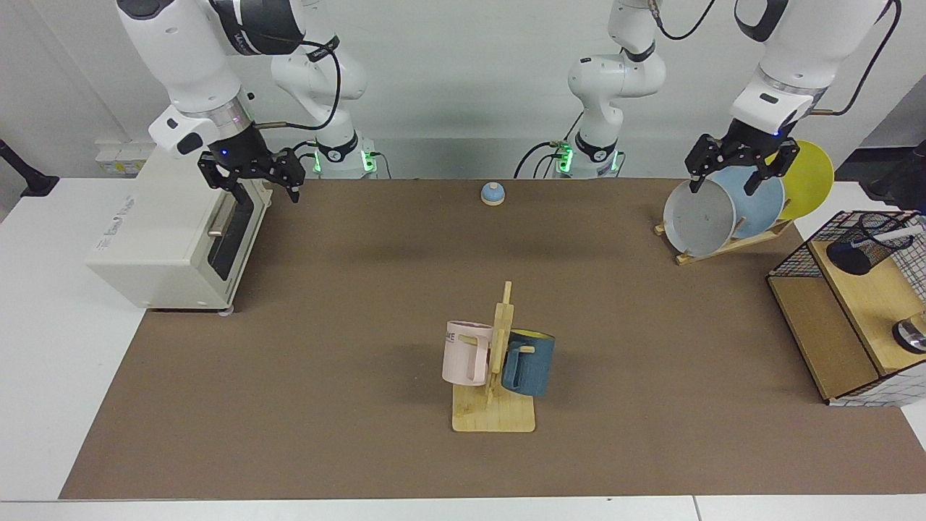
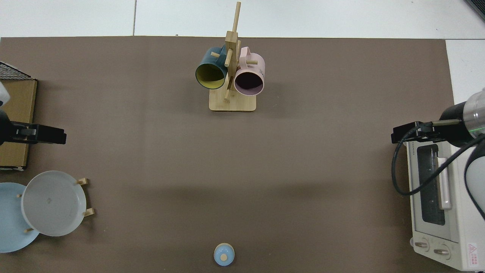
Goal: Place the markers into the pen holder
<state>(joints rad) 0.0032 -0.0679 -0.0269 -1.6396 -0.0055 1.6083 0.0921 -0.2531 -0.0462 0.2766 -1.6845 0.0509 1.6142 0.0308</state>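
The slim white marker with blue cap [image 1: 884,236] already leans inside the black wire-mesh pen holder [image 1: 865,246] on the wooden shelf at the table's edge; the task looks done. The left gripper [image 1: 744,161] hangs spread and empty beside the plates; the right gripper [image 1: 249,176] waits, unclenched, by the toaster oven [image 1: 159,239]

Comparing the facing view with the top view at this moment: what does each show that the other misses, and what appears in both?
Only the facing view shows the pen holder with the marker in it, inside the wire basket, and the yellow plate. Only the top view shows the toaster oven's knobs. Both show the mug rack, the open left gripper beside the plates, and the open right gripper by the toaster oven.
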